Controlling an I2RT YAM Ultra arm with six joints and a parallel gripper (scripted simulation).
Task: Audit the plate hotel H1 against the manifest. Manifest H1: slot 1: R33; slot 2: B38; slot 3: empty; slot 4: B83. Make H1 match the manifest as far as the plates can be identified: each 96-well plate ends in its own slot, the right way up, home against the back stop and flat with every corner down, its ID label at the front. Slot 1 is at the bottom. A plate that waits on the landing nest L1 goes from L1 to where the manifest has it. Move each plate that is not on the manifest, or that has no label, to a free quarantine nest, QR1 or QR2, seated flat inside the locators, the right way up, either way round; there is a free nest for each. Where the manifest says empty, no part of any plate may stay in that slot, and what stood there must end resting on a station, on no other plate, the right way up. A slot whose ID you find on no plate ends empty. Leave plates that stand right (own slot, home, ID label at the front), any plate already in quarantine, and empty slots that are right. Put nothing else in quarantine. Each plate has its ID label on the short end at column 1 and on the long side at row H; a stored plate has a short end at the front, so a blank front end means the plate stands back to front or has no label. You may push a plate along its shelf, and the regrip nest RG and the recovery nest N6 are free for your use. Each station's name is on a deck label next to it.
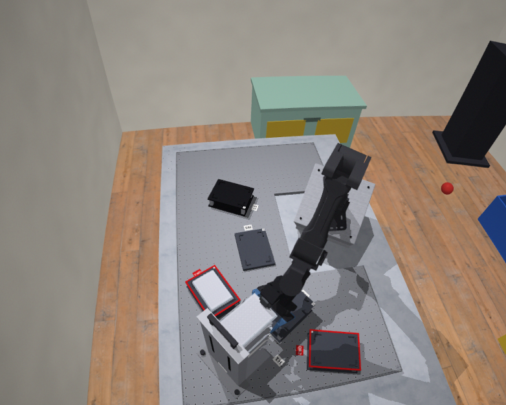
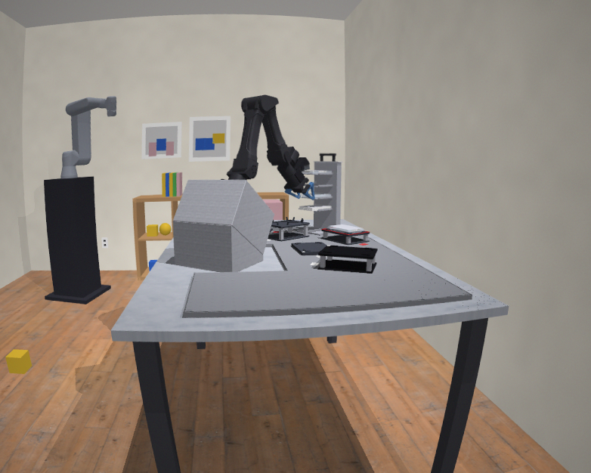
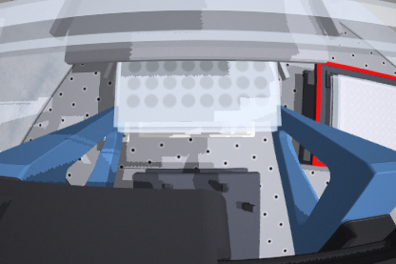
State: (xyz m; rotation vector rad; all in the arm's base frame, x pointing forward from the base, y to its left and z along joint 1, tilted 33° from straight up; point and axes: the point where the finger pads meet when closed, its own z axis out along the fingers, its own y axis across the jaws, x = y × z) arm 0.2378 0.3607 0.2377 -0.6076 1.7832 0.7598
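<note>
Hotel H1 holds a plate in slot 4, a slot 2 plate and a slot 1 plate. Slot 3 looks empty. In the wrist view the slot 4 plate's front label is cut off; a "B" shows. My gripper has its blue fingers at both long sides of the slot 2 plate, near its front end, and looks shut on it. The slot 2 plate's front label is not readable. Nest QR1 bears a white plate.
Nest QR2, right of H1, bears no plate. A dark nest with pegs stands below the arm in front of H1. The low dark nest N6 and a raised black nest bear no plate.
</note>
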